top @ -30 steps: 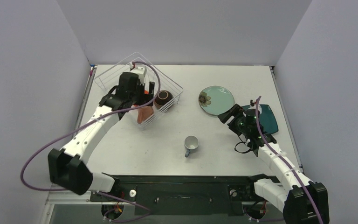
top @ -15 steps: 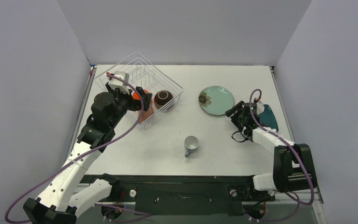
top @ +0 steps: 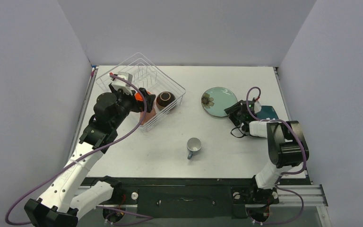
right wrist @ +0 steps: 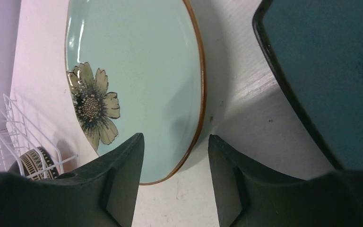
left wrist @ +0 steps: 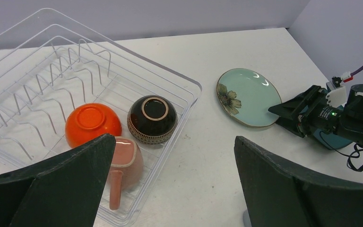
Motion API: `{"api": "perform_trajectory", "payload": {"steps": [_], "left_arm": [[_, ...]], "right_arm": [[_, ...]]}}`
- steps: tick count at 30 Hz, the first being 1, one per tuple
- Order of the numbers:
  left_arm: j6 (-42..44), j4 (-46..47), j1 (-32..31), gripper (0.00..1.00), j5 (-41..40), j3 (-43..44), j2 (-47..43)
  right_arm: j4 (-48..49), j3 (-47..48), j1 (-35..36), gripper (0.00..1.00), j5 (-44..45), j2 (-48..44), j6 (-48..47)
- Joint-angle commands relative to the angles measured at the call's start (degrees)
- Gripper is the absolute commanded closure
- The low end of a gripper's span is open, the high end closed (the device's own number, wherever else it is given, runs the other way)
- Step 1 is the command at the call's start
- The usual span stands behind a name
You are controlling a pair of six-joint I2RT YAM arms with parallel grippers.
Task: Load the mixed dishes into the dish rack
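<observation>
White tabletop between pale grey walls holds the dish rack (top: 171, 78) at its far left, turned at an angle. Inside it are 3 dishes: the orange-red bowl (left wrist: 92, 124) and the brown bowl (left wrist: 151, 118), both upside down and side by side, and the pink mug (left wrist: 123, 165) just beside them. The grey-blue mug (top: 194, 147) stands on the table near the middle front. At the right lie 2 plates, the round pale-teal plate (top: 220, 101) and, close beside it, the dark-teal plate (right wrist: 331, 71). The right gripper (right wrist: 175, 189) sits low at the round plate's rim, its fingers apart with the rim between them, not yet clamped. The left gripper (left wrist: 175, 189) hangs wide open above the rack, holding nothing.
</observation>
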Motion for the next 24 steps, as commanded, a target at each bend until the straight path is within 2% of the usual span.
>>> {"api": "perform_trajectory", "payload": {"steps": [1, 5, 14, 24], "left_arm": [[-1.1, 2.9, -0.1, 0.04, 1.2, 1.1, 0.6], [-1.2, 2.9, -0.1, 0.04, 2.8, 1.2, 0.9], [-1.2, 2.7, 0.0, 0.04, 2.6, 1.2, 1.8], [-2.4, 2.8, 0.9, 0.04, 4.1, 1.3, 3.9]], "right_arm": [[4.1, 3.2, -0.6, 0.56, 0.0, 3.2, 1.1], [3.6, 3.9, -1.0, 0.61, 2.0, 5.1, 0.0], [7.2, 2.8, -1.3, 1.00, 1.2, 7.0, -2.0], [11.2, -3.8, -4.2, 1.00, -8.1, -2.2, -0.1]]}}
